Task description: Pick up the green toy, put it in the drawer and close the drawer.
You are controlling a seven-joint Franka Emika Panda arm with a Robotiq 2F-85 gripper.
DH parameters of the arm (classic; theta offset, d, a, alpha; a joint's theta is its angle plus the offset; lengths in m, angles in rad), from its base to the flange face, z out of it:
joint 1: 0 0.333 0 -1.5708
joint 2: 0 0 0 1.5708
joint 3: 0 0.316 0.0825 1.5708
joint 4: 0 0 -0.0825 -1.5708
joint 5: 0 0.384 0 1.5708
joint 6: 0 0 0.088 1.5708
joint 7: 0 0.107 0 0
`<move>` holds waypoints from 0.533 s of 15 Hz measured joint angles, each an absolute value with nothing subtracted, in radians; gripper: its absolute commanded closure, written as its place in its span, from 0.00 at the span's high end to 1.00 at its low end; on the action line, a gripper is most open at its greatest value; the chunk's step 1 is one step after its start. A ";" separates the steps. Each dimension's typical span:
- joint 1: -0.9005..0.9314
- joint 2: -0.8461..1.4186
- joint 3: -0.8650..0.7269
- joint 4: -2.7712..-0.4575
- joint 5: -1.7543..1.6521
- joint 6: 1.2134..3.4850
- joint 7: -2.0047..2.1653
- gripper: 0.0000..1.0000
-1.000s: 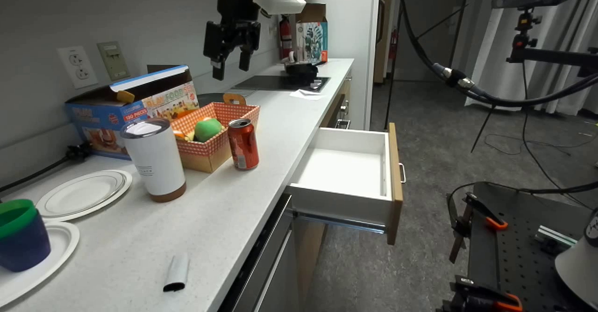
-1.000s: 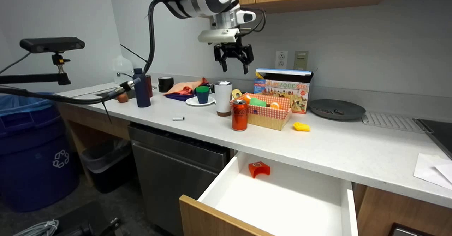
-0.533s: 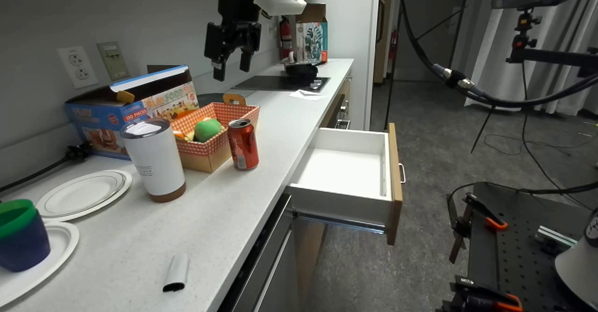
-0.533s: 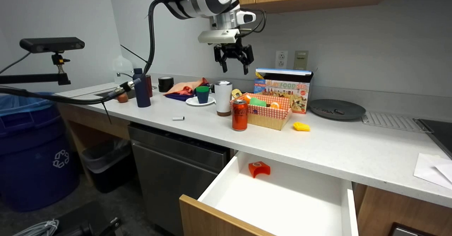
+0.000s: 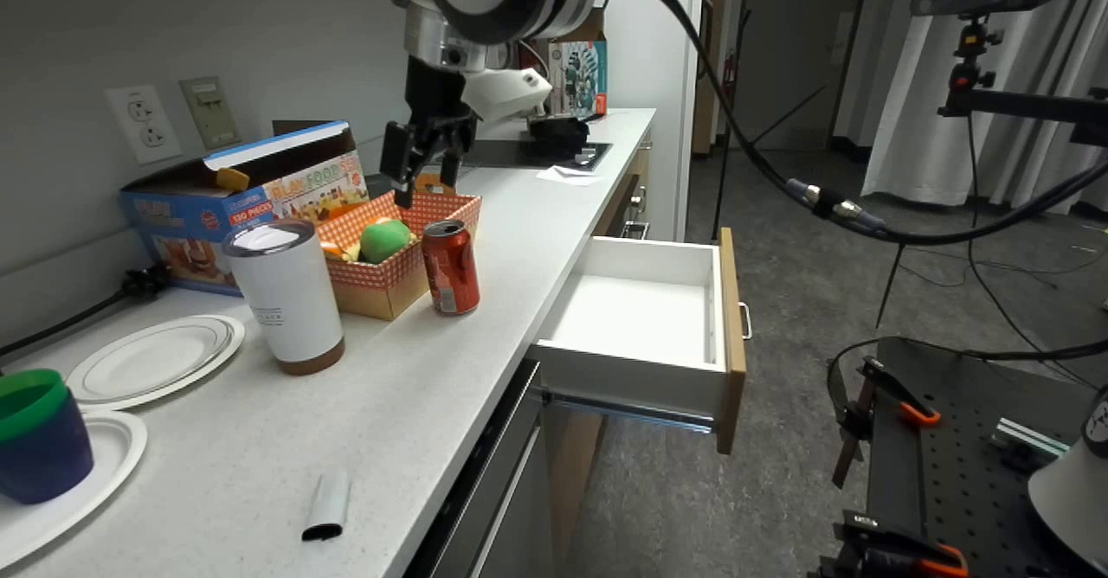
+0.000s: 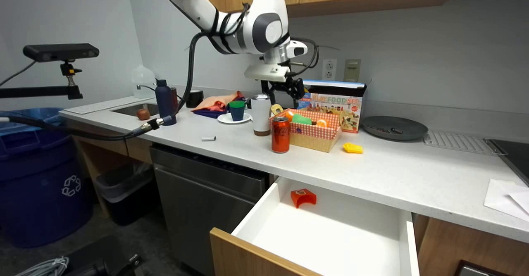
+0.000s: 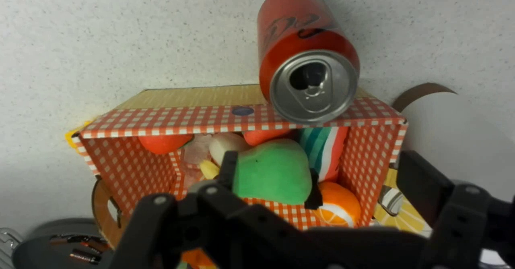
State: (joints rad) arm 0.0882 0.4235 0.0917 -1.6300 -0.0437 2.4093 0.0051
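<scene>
Green toy (image 7: 273, 172): seen lying in the checked basket (image 7: 181, 121), just beside a toy orange (image 7: 340, 201).
Tool (image 5: 427, 184): held over the basket, jaws spread wide, nothing gripped.
Red can (image 5: 450, 271): stood upright on the worktop (image 5: 415, 405), just beside the basket.
White tumbler (image 5: 287, 301): placed upright near the can, in both exterior views.
Drawer (image 6: 330, 239): pulled out below the worktop; in an exterior view, 1 orange-red piece (image 6: 303, 194) is shown inside.

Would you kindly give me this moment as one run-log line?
gripper: open, above basket level | green toy: in basket, not gripped | drawer: open, orange-red piece inside | red can: upright beside basket | pick: pending
</scene>
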 measured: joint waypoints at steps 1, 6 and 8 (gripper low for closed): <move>0.088 0.451 0.088 -1.626 -0.044 2.437 0.005 1.00; 0.089 0.583 0.084 -1.534 -0.045 2.520 0.005 1.00; 0.089 0.626 0.081 -1.467 -0.045 2.523 0.005 1.00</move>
